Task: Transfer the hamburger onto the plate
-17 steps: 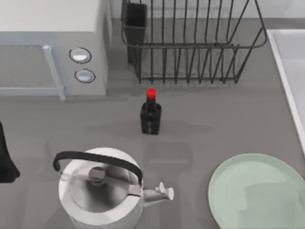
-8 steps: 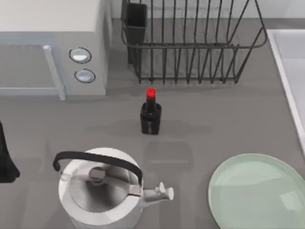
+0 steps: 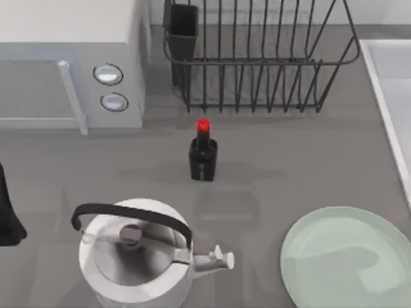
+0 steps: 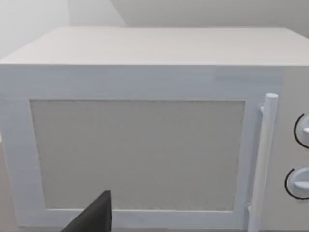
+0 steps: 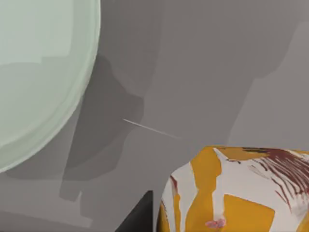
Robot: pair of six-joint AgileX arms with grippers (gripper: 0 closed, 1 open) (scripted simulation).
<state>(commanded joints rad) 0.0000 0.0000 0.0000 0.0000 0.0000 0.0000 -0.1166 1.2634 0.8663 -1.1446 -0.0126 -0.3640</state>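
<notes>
1. The right tool's dark finger (image 5: 140,215) sits just beside the hamburger (image 5: 236,191). I cannot tell if it grips it.
2. The hamburger is near the plate (image 5: 34,72), not on it.
3. On the grey bench (image 3: 308,167), the bottle (image 3: 203,154) and kettle (image 3: 138,253) stand left of the plate.
4. The left arm (image 3: 8,212) waits far left of the plate, by the microwave (image 4: 145,135).

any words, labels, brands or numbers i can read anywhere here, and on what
None can be read.
Microwave: blank door and two plain knobs, no markings visible.
Bottle: dark with a red cap, no label legible.
Kettle, plate and dish rack: no markings.
Hamburger: just yellow-orange, white and dark red patches, no lettering.
</notes>
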